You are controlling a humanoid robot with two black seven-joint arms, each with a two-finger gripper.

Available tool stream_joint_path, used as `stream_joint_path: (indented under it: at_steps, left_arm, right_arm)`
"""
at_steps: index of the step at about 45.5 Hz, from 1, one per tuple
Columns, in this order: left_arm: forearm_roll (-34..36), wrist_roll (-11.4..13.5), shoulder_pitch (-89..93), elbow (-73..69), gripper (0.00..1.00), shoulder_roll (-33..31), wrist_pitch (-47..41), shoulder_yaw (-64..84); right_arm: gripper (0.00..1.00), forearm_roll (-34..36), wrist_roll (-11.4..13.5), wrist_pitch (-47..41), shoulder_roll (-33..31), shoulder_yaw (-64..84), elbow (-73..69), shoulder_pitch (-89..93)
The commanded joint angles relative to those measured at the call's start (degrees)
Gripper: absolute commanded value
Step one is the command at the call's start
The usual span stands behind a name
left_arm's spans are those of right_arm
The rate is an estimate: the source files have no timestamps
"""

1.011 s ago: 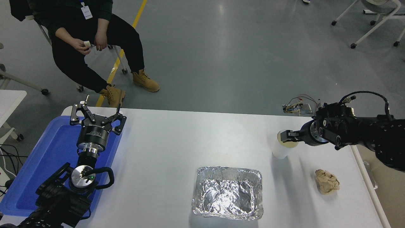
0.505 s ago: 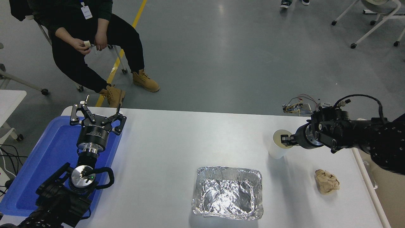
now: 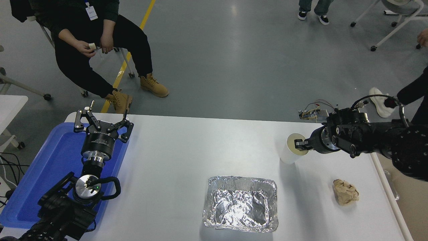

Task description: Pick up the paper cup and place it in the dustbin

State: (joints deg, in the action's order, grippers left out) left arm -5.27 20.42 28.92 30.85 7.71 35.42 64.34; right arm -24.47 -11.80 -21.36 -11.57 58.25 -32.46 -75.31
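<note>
The white paper cup (image 3: pixel 288 154) with its cream inside stands tilted near the table's far right. My right gripper (image 3: pixel 298 145) reaches in from the right and is shut on the cup's near rim, with one finger inside the cup. The dustbin's off-white rounded rim (image 3: pixel 388 194) and beige inside show at the lower right, just past the table's right edge; my right arm and the picture's edge cut most of it off. My left gripper (image 3: pixel 102 118) is parked open over the blue tray at the lower left.
A crinkled silver foil tray (image 3: pixel 240 204) sits at the table's front middle. A crumpled brown paper ball (image 3: pixel 345 191) lies at the front right. A flat blue tray (image 3: pixel 50 167) is at the left. A person sits past the far left corner; other people's legs show at the top and far right.
My right gripper has moved the cup a little to the left and away, tilting it. People have walked into view at the top and right. The left arm has not moved.
</note>
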Motion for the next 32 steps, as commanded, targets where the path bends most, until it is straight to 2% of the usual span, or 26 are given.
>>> stream_joint_path:
  at_steps: [1,12,32]
  left_arm:
    - [0.00,-0.03,0.00,0.00,1.00,0.02,0.00,0.00]
    - [0.00,-0.03,0.00,0.00,1.00,0.02,0.00,0.00]
    - [0.00,-0.03,0.00,0.00,1.00,0.02,0.00,0.00]
  right_arm:
    - [0.00,-2.43,-0.15,-2.80,-6.18,0.46,-9.19,-11.16]
    - [0.00,-2.43,-0.15,-11.15,-11.71,3.45,-14.03,-22.94]
    - [0.00,-2.43,-0.15,-16.87,-18.66,9.43,-26.33,-40.79]
